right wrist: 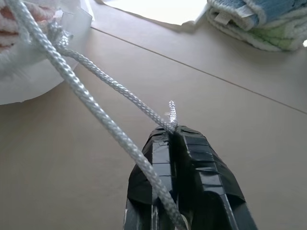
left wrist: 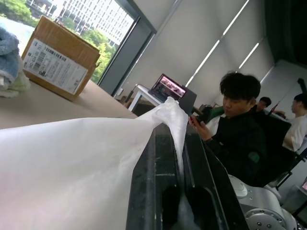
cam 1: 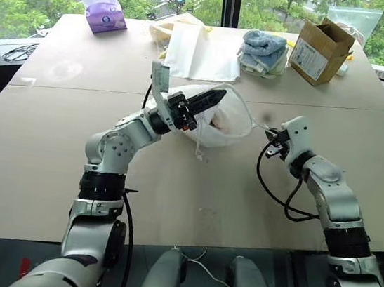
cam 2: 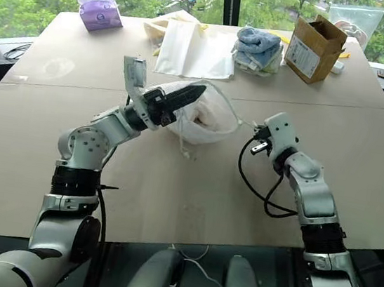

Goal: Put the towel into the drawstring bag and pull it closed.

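Towel [cam 1: 217, 122] is in the drawstring bag [cam 1: 235, 114]; left gripper [left wrist: 181, 143] pinches its fabric, right gripper [right wrist: 172, 130] clamps the cord [right wrist: 91, 103], mouth not cinched yet.

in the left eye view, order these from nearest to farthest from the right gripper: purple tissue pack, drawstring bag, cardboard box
From the right gripper:
1. drawstring bag, just to its left, its cord pinched in the shut fingers.
2. cardboard box, at the table's far right edge.
3. purple tissue pack, at the far left corner.
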Controlling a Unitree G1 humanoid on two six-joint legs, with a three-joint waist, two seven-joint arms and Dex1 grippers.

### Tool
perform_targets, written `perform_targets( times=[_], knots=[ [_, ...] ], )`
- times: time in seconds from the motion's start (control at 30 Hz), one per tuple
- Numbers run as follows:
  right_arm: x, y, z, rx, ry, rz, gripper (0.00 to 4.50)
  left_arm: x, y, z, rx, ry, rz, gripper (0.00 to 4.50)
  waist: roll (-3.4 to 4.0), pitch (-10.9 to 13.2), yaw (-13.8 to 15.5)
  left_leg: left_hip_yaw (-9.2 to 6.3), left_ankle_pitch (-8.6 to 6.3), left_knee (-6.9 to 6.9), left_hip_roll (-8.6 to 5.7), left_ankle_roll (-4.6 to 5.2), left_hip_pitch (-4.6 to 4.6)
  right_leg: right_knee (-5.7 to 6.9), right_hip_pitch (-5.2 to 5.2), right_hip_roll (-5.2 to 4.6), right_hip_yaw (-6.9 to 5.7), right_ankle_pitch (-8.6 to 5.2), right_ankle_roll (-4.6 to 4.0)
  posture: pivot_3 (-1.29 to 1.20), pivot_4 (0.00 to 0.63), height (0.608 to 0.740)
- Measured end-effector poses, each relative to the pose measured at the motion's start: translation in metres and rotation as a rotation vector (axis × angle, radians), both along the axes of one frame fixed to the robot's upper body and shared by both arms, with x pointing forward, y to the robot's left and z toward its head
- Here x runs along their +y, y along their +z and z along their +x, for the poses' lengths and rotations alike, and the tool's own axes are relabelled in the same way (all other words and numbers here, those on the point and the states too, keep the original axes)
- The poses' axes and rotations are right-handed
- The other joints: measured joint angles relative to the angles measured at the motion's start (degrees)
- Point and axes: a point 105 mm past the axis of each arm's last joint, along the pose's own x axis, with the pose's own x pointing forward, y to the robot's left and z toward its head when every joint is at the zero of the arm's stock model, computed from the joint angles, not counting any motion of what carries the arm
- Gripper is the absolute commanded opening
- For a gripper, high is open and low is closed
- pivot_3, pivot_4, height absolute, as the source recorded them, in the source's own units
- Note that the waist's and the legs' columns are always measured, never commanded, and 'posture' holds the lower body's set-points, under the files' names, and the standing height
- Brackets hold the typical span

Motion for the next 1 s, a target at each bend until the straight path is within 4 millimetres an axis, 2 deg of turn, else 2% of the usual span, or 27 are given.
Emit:
perform_targets(
  times=[0.13,0.2,0.33,0.47,0.57,0.67,0.8,1.0],
  knots=[
    [-0.006,0.014,0.003,-0.022,-0.04,0.015,0.0,0.002,-0.01,-0.005,-0.002,0.005,0.06,3.22,0.0,0.0,0.15,0.01,0.0,0.0,-0.01,0.0,0.01,0.0,0.0,-0.01,0.01,0.0,0.0,0.0,0.15,0.74],
    [-0.006,0.028,0.005,-0.051,-0.046,0.019,0.0,0.004,-0.02,-0.007,0.014,0.019,0.101,4.26,0.0,0.0,0.09,0.01,0.0,0.01,-0.01,0.0,0.01,0.05,-0.01,0.0,0.02,0.0,0.0,0.0,0.15,0.74],
    [-0.004,0.043,0.006,-0.08,-0.049,0.035,0.0,0.015,-0.028,-0.012,0.015,0.048,0.166,4.26,0.01,0.0,-0.03,0.04,0.0,-0.02,0.02,0.0,0.02,0.08,-0.05,0.0,0.06,0.0,0.0,0.0,0.15,0.74],
    [-0.006,0.049,0.006,-0.088,-0.056,0.036,0.0,0.027,-0.047,-0.033,0.02,0.037,0.295,4.26,0.01,0.0,0.08,0.04,0.0,-0.04,0.02,0.0,0.02,0.06,-0.05,-0.02,0.07,0.0,0.0,0.0,0.15,0.74],
    [-0.006,0.049,0.006,-0.083,-0.056,0.037,0.0,0.022,-0.063,-0.056,0.04,-0.064,0.391,4.26,0.03,0.01,0.39,0.03,0.0,-0.04,0.0,0.01,0.01,0.06,-0.05,-0.03,0.06,0.0,0.0,0.0,0.15,0.74],
    [-0.006,0.05,0.007,-0.081,-0.057,0.037,0.0,0.015,-0.068,-0.07,0.019,-0.142,0.456,4.26,0.04,0.01,0.57,0.03,-0.01,-0.04,0.01,0.01,0.02,0.07,-0.04,-0.02,0.06,0.0,0.0,0.0,0.15,0.74],
    [-0.005,0.051,0.007,-0.078,-0.055,0.038,0.0,0.007,-0.089,-0.075,-0.047,-0.168,0.613,4.26,0.06,0.02,0.56,0.08,-0.01,-0.05,0.0,0.02,0.02,0.06,-0.05,-0.02,0.09,0.0,0.0,0.0,0.15,0.74],
    [-0.003,0.051,0.006,-0.079,-0.05,0.038,0.0,-0.012,-0.116,-0.071,-0.194,-0.168,0.732,4.26,0.06,0.02,0.6,0.09,-0.01,-0.06,0.0,0.02,0.03,0.07,-0.06,0.0,0.09,0.0,-0.01,0.0,0.15,0.74]
  ],
)
